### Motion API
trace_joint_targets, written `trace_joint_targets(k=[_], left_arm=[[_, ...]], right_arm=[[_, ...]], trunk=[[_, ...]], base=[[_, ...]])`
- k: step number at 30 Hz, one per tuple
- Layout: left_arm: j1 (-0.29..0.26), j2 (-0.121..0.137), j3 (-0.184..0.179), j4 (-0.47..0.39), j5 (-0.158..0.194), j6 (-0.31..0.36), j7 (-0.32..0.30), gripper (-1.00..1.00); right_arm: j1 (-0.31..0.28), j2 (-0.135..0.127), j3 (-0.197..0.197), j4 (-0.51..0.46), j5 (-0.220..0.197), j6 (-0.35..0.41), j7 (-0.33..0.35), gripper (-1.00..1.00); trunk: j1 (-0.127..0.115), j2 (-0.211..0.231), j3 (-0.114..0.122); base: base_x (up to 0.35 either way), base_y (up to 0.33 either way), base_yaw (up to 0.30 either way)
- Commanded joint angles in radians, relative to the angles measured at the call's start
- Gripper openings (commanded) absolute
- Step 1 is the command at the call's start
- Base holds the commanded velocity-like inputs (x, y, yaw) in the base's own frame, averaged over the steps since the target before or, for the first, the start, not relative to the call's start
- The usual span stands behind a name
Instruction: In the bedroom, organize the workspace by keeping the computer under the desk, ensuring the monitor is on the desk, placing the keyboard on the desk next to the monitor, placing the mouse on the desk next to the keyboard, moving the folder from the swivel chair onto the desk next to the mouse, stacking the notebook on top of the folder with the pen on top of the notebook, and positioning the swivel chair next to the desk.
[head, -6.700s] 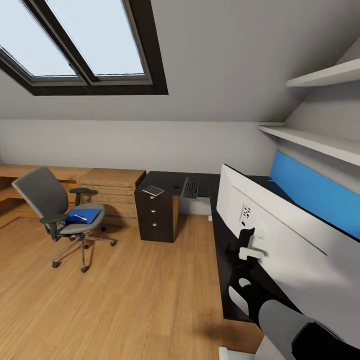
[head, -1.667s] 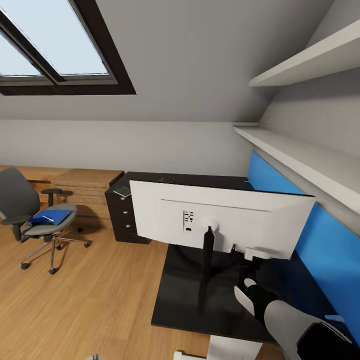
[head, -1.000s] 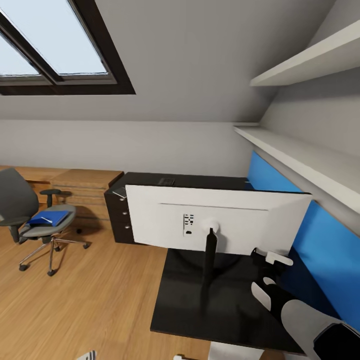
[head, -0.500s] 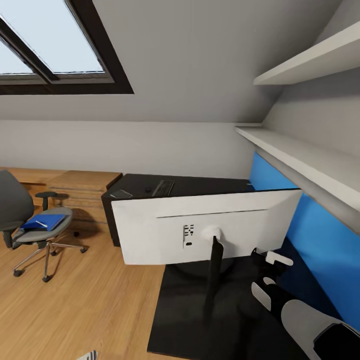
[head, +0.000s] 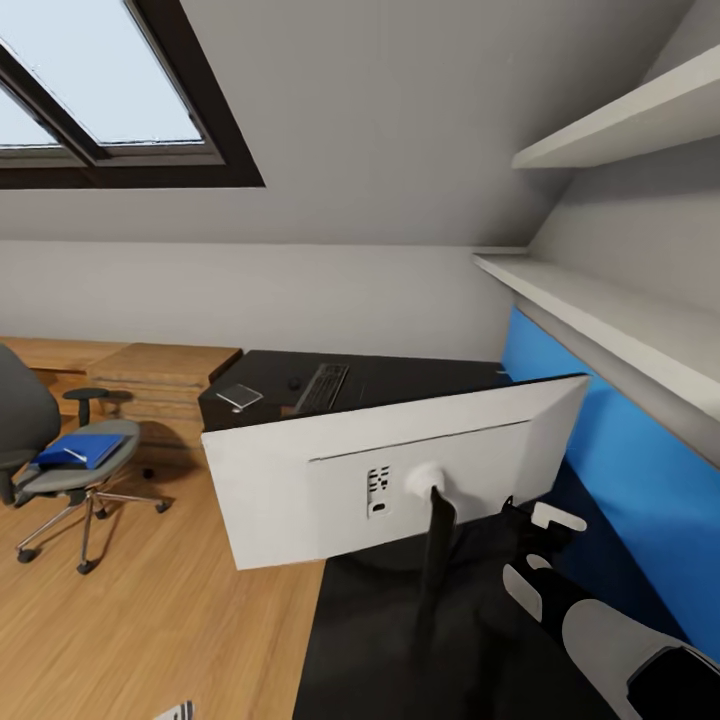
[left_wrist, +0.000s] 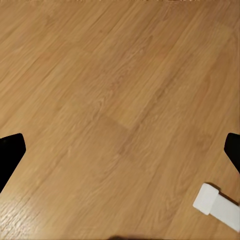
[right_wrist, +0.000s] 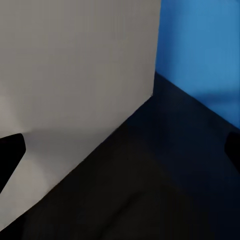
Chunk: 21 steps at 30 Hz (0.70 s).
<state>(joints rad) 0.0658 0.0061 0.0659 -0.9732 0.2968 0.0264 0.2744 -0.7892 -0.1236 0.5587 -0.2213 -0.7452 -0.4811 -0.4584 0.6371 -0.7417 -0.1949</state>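
Note:
The monitor (head: 390, 470) shows its white back and leans on its black stand, its left end low, on the black desk (head: 400, 375). My right gripper (head: 535, 520) is open just behind the monitor's right lower edge, apart from it; the right wrist view shows the monitor back (right_wrist: 75, 75) and nothing between the fingers. At the desk's far end lie the keyboard (head: 320, 387), the mouse (head: 294, 382) and the grey notebook (head: 240, 396). The blue folder (head: 80, 450) rests on the swivel chair (head: 25, 420) with a slim white pen (head: 75, 455) on it. My left gripper (left_wrist: 120, 155) is open over the floor. The computer is out of view.
A light wooden chest (head: 165, 375) stands between chair and desk. A blue wall panel (head: 620, 470) and white shelves (head: 600, 310) run along the desk's right side. Wood floor (head: 180, 600) lies open at left. A white block (left_wrist: 215, 205) sits on the floor near my left gripper.
The monitor has turned and now tilts, left end dropping. My right gripper let go of its lower edge and drew back. The camera has also shifted.

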Motion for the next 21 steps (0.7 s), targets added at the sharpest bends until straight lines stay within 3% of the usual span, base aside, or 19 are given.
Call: trace_joint_targets(k=[1,17,21], left_arm=[[0.000,0.000,-0.001,-0.002,0.008,0.003,0.004,1.00],[0.000,0.001,-0.001,-0.002,0.008,0.001,0.003,1.00],[0.000,0.000,-0.001,-0.002,0.007,-0.036,0.001,1.00]], right_arm=[[-0.001,-0.001,0.009,-0.002,-0.006,-0.002,-0.005,1.00],[-0.001,-0.001,0.010,-0.002,-0.006,-0.002,-0.004,1.00],[-0.001,-0.001,0.010,-0.001,-0.006,-0.002,-0.003,1.00]], trunk=[[0.001,-0.001,-0.001],[0.001,-0.001,-0.001],[0.001,-0.001,-0.001]], base=[[0.214,0.000,0.000],[0.104,0.001,0.000],[0.077,0.019,0.000]])
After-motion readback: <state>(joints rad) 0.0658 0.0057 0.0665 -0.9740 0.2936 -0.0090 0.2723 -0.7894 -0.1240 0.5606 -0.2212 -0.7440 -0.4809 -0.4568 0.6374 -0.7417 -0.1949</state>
